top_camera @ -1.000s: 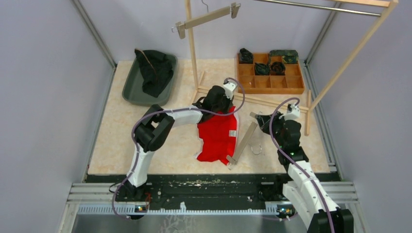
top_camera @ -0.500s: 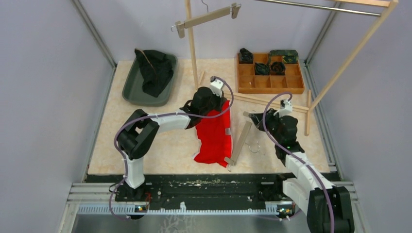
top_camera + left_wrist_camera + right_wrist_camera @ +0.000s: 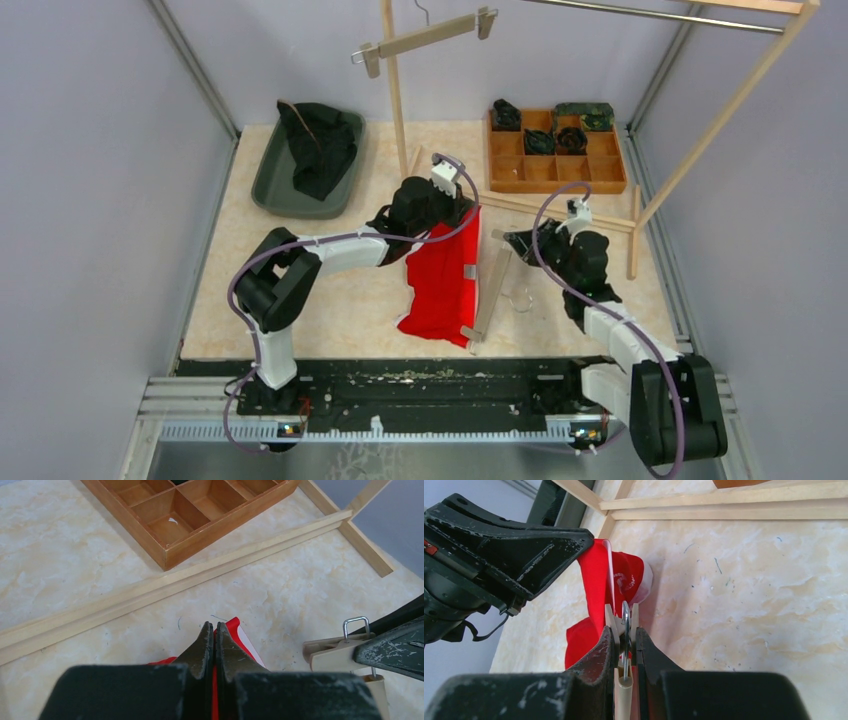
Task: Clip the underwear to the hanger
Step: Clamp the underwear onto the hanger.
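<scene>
Now: left claw (image 3: 213, 630) pinching underwear (image 3: 442, 285), right claw (image 3: 625, 632) pinching hanger (image 3: 490, 295)

Left claw is pressed together on the red underwear's top corner, raised just in front of the wooden tray (image 3: 556, 187). Right claw is clamped on the hanger's end clip (image 3: 624, 614), also in front of the tray, with the fabric edge just beside the clip. The underwear's lower part lies on the desk (image 3: 250, 270).

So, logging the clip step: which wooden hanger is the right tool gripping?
The hanger on the table beside the red underwear; the right tool pinches its clip. The other hanger hangs overhead, untouched.
</scene>
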{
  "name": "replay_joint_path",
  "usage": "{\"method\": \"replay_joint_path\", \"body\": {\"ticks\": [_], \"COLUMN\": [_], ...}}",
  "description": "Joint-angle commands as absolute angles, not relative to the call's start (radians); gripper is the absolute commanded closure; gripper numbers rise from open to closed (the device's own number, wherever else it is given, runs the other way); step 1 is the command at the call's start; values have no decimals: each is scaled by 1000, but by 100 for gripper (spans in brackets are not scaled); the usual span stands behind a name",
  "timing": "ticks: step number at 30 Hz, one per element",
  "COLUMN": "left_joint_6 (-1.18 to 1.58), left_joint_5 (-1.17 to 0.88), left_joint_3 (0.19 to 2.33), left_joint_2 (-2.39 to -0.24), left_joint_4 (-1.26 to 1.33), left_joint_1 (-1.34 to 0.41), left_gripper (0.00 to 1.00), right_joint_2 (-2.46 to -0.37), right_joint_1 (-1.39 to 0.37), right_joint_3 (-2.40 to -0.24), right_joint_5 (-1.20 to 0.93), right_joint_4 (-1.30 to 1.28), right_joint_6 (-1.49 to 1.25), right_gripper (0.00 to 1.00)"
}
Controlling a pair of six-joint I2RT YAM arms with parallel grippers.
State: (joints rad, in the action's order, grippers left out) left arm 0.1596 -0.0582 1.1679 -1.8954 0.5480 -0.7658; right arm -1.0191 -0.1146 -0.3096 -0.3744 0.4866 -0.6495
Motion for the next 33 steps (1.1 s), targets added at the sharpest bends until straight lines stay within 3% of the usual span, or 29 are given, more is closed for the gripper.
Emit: {"method": "replay_joint_path", "body": {"ticks": [1, 33], "left_joint_6": [175, 192], "left_joint_5": [-87, -140], "left_joint_3": [1196, 1222], "left_joint_2": [-1867, -1895], "left_joint_4": [592, 608], "left_joint_1": [-758, -759], "left_gripper": [100, 100], "right_joint_2": [-1057, -1194], "right_joint_1": [-112, -181], "right_joint_3": [-367, -435], "right_joint_5": [-435, -441], "right_joint_4": [562, 616], "right_joint_6": [-573, -535], "right_gripper": [100, 100]}}
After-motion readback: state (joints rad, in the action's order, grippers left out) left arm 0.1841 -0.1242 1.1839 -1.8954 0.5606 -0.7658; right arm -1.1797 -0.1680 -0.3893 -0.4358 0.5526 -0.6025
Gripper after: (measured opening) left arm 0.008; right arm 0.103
